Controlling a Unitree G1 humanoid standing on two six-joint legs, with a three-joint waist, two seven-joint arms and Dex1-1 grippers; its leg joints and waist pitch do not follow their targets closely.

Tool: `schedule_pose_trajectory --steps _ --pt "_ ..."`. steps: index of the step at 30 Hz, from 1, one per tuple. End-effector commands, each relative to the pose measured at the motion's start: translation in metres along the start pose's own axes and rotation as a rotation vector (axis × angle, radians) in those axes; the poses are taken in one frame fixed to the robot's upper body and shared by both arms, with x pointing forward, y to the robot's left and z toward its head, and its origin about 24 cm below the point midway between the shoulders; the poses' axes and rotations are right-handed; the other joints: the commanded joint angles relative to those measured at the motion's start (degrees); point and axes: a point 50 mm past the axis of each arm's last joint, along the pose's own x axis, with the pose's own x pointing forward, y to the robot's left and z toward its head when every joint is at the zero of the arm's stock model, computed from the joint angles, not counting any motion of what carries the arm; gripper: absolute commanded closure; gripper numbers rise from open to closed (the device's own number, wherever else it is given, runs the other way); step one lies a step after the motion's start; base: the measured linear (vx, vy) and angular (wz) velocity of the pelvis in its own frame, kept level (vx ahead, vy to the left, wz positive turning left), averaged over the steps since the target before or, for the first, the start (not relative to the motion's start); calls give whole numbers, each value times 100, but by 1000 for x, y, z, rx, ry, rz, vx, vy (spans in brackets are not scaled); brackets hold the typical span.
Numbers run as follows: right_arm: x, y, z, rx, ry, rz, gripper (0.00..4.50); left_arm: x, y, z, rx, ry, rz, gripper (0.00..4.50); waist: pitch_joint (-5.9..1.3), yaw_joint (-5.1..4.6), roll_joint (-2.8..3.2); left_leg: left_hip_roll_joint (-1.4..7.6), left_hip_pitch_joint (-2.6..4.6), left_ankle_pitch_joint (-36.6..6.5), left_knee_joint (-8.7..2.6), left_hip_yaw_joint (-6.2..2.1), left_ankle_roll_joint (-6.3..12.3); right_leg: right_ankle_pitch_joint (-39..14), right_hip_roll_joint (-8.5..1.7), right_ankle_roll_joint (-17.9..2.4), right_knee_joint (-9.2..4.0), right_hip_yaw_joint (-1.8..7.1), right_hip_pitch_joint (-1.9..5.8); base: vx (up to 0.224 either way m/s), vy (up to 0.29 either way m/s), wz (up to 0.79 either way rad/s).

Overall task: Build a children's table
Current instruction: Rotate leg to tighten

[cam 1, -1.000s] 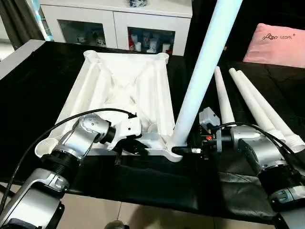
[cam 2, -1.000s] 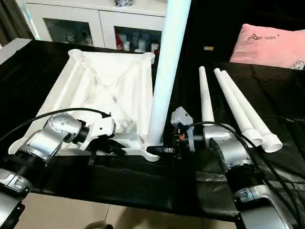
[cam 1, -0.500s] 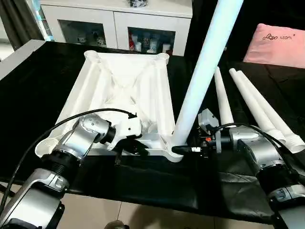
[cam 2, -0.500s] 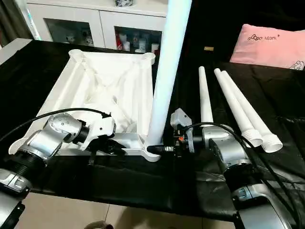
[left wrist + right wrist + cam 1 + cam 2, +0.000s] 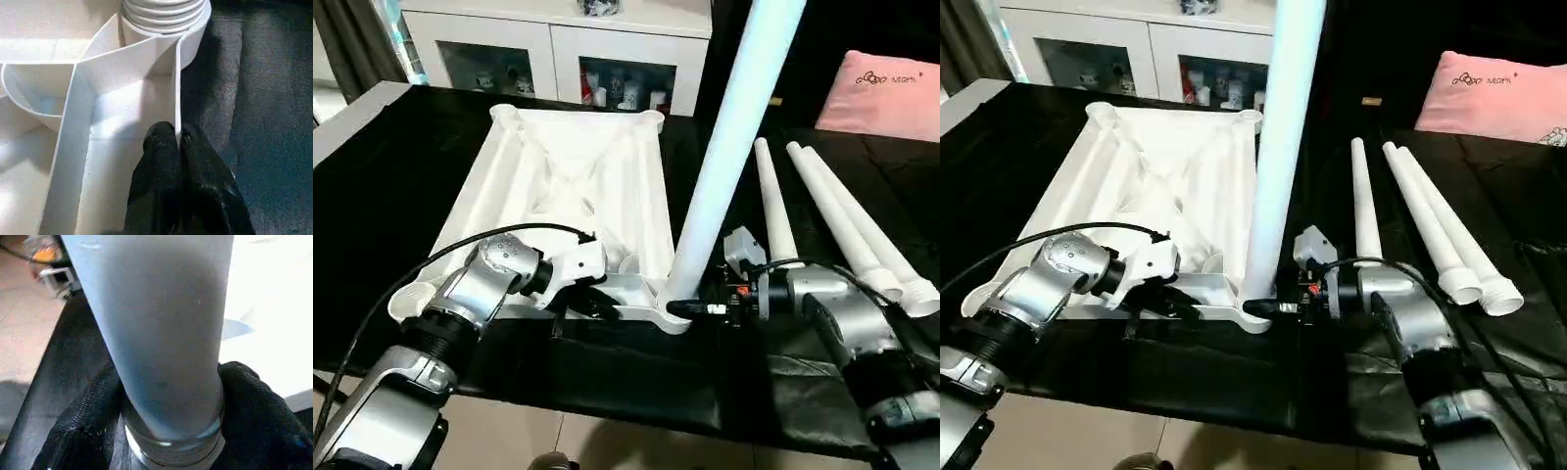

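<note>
Setting: a home-style living room. Evidence: a white cabinet (image 5: 558, 49) with glass doors stands against the far wall, small bottles and boxes visible on its shelves; a pink pillow (image 5: 886, 93) with printed lettering lies at the far right; a grey curtain (image 5: 362, 44) hangs at the far left. The work surface is draped in black cloth (image 5: 636, 377), over a pale tiled floor (image 5: 607, 441).

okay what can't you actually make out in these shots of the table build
- Upright leg: its top is cut off by the head views' upper edge.
- Its threaded base: seating depth is hidden in the tabletop socket.
- Cabinet contents: too small behind glass.
- Pink pillow: cut by the right edge.
</note>
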Motion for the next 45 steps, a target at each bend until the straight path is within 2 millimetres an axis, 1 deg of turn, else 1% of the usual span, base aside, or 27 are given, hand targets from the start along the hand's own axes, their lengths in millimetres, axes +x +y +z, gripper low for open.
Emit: schedule_pose_trajectory --steps 1,3,5,6,7,8,9,10,11,12,14,15,16,18,19,20,21,23,25,26,29,30,31,37,39,43,45 --pt "10 3 -11 59 19 -55 183 8 5 5 -33 -30 57 450 -377 -33 -13 278 63 -851 -361 -49 273 -738 -461 -1368 -419 237 304 0 0 0" --pt "14 2 -16 82 9 -144 183 10 15 11 -81 -58 167 450 -339 -79 -19 268 94 -1215 -390 -61 85 -1538 -477 -1187 -504 248 276 0 0 0" --pt "17 1 -20 97 13 -211 183 12 22 17 -122 -87 246 450 -325 -95 -21 259 128 -1400 -401 -76 -2 -2074 -492 -1030 -568 250 256 0 0 0" --pt "18 0 -21 102 16 -228 183 12 23 18 -132 -94 261 450 -321 -118 -25 261 104 -1399 -409 -82 -26 -2124 -490 -990 -565 253 266 0 0 0" --pt "20 0 -22 106 19 -248 183 13 25 19 -143 -103 279 450 -319 -140 -27 259 108 -1442 -425 -95 -38 -2258 -491 -913 -590 241 262 0 0 0" --pt "30 -2 -27 135 25 -339 183 17 31 28 -201 -145 362 450 -302 -171 -51 251 112 -1503 -424 -91 -30 -2382 -485 -875 -603 243 239 0 0 0" --pt "36 -3 -28 155 25 -384 183 19 34 33 -232 -162 401 450 -301 -185 -55 248 109 -1504 -429 -97 -55 -2445 -492 -862 -600 239 245 0 0 0" --pt "38 -4 -29 161 25 -397 183 19 35 34 -241 -167 413 450 -283 -222 -50 235 116 -1628 -441 -112 -79 -2715 -492 -794 -632 221 231 0 0 0" --pt "54 -8 -29 213 16 -497 184 24 39 41 -288 -192 476 450 -303 -249 -84 225 119 -1624 -434 -126 -81 -2894 -511 -709 -641 218 242 0 0 0" --pt "62 -11 -28 238 14 -546 184 26 40 45 -306 -207 498 450 -315 -275 -88 222 115 -1566 -428 -124 -85 -2834 -515 -733 -631 224 237 0 0 0" --pt "76 -17 -23 305 0 -672 184 31 41 52 -350 -245 531 450 -322 -395 -77 208 35 -1430 -457 -156 -76 -2679 -501 -739 -617 184 285 0 0 0" --pt "78 -18 -22 319 -4 -687 184 32 41 52 -356 -250 535 450 -323 -409 -61 218 43 -1423 -458 -155 -64 -2623 -504 -753 -625 193 269 0 0 0" --pt "85 -22 -17 372 -29 -759 184 33 42 56 -374 -265 562 450 -337 -438 -66 214 45 -1327 -440 -139 -6 -2284 -503 -861 -605 214 268 0 0 0" --pt "87 -23 -15 397 -43 -781 184 33 43 57 -375 -265 569 450 -372 -436 -72 216 60 -1168 -418 -118 50 -1890 -492 -955 -571 232 277 29 -2 2" --pt "91 -25 -12 454 -74 -801 184 32 44 57 -374 -264 580 450 -397 -413 -64 217 61 -901 -401 -91 152 -1258 -470 -1080 -518 247 293 57 -4 3" --pt "92 -25 -11 466 -81 -804 184 31 44 57 -373 -264 582 450 -404 -401 -84 204 44 -710 -386 -72 274 -821 -469 -1188 -476 256 307 58 -12 3" --pt "93 -25 -10 485 -92 -807 184 31 45 57 -372 -263 585 450 -411 -392 -78 199 33 -610 -385 -72 319 -666 -467 -1223 -460 248 323 0 0 0" --pt "96 -24 -8 507 -107 -788 184 29 45 55 -362 -250 586 450 -443 -346 -99 194 1 -220 -355 -52 554 23 -459 -1356 -390 231 345 0 0 0" --pt "98 -24 -7 508 -108 -778 184 28 44 54 -359 -246 582 450 -420 -342 -92 199 -5 -238 -361 -46 592 -53 -465 -1371 -408 221 336 0 0 0" --pt "99 -24 -7 511 -106 -775 184 27 43 53 -358 -244 576 450 -396 -341 -100 215 13 -431 -376 -46 535 -443 -481 -1347 -446 214 324 0 0 0" --pt "101 -24 -7 514 -101 -780 184 28 42 54 -360 -243 573 450 -377 -353 -89 228 27 -656 -395 -51 381 -905 -488 -1272 -488 217 313 0 0 0" --pt "101 -25 -8 486 -72 -772 184 29 37 54 -348 -239 542 450 -375 -359 -101 232 30 -691 -398 -50 355 -969 -485 -1247 -493 218 309 0 0 0" --pt "101 -25 -8 486 -72 -772 184 29 37 54 -348 -239 542 450 -376 -377 -97 236 12 -689 -402 -56 310 -1018 -489 -1220 -484 217 319 0 0 0" --pt "92 -30 -6 399 -17 -746 184 27 34 49 -318 -207 516 450 -393 -399 -112 227 4 -501 -382 -44 383 -650 -476 -1281 -447 222 328 0 0 0" --pt "84 -34 -5 310 39 -718 184 23 34 44 -270 -168 507 450 -378 -392 -107 233 8 -561 -387 -42 373 -736 -479 -1284 -462 221 318 0 0 0" --pt "76 -38 -3 272 68 -688 184 20 32 40 -226 -133 486 450 -372 -397 -106 251 23 -641 -395 -44 334 -828 -475 -1265 -465 230 309 0 0 0" --pt "62 -43 1 238 98 -624 184 17 28 33 -196 -96 439 450 -376 -392 -121 264 39 -677 -391 -40 335 -775 -474 -1303 -457 233 307 0 0 0"
